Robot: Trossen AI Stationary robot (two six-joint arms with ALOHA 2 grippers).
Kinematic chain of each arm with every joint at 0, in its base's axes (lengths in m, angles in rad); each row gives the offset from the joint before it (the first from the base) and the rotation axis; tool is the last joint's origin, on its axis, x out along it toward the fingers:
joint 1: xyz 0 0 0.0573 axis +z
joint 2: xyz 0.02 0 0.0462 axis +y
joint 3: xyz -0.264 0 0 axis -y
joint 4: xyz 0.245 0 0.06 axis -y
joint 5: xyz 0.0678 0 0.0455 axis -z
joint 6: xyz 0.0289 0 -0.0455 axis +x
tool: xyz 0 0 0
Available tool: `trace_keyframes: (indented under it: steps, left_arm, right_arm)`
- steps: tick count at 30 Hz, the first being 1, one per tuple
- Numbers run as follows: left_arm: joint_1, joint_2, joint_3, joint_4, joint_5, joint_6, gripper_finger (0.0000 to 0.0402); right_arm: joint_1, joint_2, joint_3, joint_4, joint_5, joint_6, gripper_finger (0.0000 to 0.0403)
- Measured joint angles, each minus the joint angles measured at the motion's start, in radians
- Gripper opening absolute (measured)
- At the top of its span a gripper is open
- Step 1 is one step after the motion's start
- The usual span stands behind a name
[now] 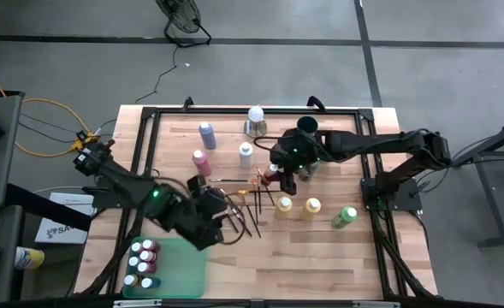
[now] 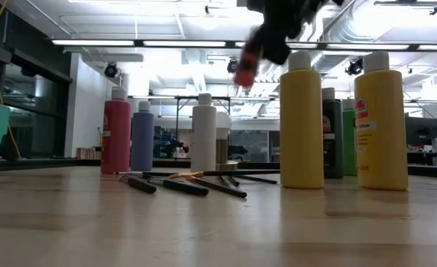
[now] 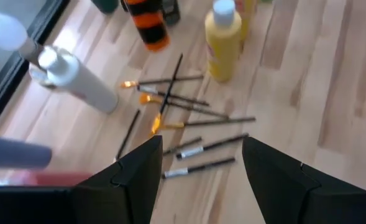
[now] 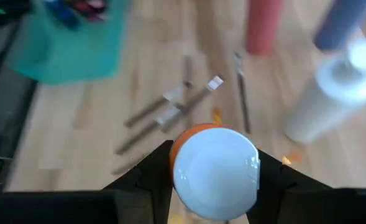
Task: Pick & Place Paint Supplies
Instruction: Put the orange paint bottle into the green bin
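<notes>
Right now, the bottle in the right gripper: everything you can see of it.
The orange-red bottle is small and plastic-looking with a pale round cap. The right gripper holds it between its fingers, lifted clear of the table above the scattered brushes. In the low view it hangs tilted and blurred. Its label is unreadable.

right hand [image 1: 279, 178] gripping red bottle [image 1: 273, 174], brushes [image 1: 247, 205]

Pale wood, glossy plastic, dark matt tools.
Butcher-block counter [image 1: 354, 257] of smooth jointed planks, framed in black metal; shiny plastic yellow bottles [image 2: 301, 126] with paper labels; translucent teal plastic bin [image 1: 187, 269]; thin matt-black brushes [image 3: 195, 134] with silvery ferrules; hard dull black jaws.
</notes>
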Motion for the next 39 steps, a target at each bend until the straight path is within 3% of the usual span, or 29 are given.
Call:
trace_keyframes:
  steps: [12, 20, 25, 39]
  left_arm:
    - [0.12, -0.001, 0.0, 0.215, 0.043, 0.196, 0.0216]
    - [0.129, 0.0, 0.0, 0.396, 0.093, 0.342, 0.0216]
    - [0.129, 0.0, 0.0, 0.435, 0.134, 0.35, 0.0216]
    - [0.129, 0.0, 0.0, 0.499, 0.182, 0.341, 0.0209]
  right_arm:
    - [0.163, -0.002, 0.232, -0.057, 0.009, 0.003, 0.0138]
    - [0.247, 0.0, 0.243, -0.061, 0.098, 0.008, 0.0139]
    - [0.292, 0.0, 0.243, -0.022, 0.171, 0.01, 0.0138]
    - [0.337, -0.01, 0.243, 0.102, 0.214, 0.007, 0.0138]
